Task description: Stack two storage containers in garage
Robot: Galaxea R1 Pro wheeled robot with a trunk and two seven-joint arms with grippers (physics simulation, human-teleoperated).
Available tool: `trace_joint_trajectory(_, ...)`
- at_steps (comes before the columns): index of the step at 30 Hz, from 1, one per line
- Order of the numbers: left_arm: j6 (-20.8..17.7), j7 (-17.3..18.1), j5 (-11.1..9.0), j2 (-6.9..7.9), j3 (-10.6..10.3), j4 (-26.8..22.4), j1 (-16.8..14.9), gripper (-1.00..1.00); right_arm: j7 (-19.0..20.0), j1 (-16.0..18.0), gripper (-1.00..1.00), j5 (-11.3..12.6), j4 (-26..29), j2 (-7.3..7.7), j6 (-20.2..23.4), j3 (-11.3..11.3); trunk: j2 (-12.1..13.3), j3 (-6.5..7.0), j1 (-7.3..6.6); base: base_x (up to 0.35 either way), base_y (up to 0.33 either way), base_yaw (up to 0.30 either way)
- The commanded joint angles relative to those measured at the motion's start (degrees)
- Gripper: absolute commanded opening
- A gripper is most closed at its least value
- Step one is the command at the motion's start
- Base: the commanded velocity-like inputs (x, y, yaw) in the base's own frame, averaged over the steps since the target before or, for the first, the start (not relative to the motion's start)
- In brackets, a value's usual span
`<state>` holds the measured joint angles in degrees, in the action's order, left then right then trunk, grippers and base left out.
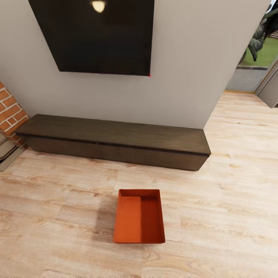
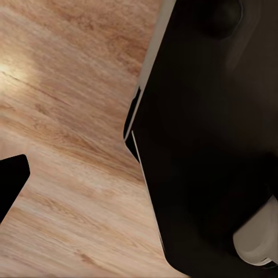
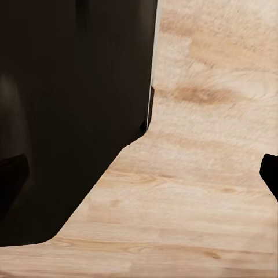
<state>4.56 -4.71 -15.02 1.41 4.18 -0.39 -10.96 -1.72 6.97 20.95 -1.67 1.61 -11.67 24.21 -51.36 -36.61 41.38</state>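
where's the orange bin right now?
Head view: the orange bin sits on the light wood floor at lower centre, open side up, in front of the long dark bench under the wall TV.

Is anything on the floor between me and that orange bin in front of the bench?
Nothing visible: the storage container sits alone on bare wood planks, apart from the bench behind it.

Light plank floor [image 1: 58, 216], low dark bench [image 1: 116, 141], black TV [image 1: 96, 34], brick fireplace [image 1: 9, 112].
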Motion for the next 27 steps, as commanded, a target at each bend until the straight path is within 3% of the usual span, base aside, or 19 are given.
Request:
trace_joint_trajectory(1, 0.18, -0.04, -0.01, -0.01, 0.39, 0.04, -0.03, 1.00, -0.04, 0.06, 1.00, 0.40, -0.18, -0.03, -0.30, 0.48, -0.03, -0.13, 0.00, 0.000, 0.000, 0.000)
trace_joint_trajectory(11, 0.18, -0.04, -0.01, -0.01, 0.39, 0.04, -0.03, 1.00, -0.05, 0.06, 1.00, 0.40, -0.18, -0.03, -0.34, 0.45, -0.03, -1.04, 0.00, 0.000, 0.000, 0.000)
trace_joint_trajectory(27, 0.18, -0.04, 0.01, -0.01, 0.39, 0.04, -0.03, 1.00, -0.13, 0.06, 1.00, 0.49, -0.16, -0.34, -1.05, -0.11, -0.03, -1.15, 0.00, 0.000, 0.000, 0.000)
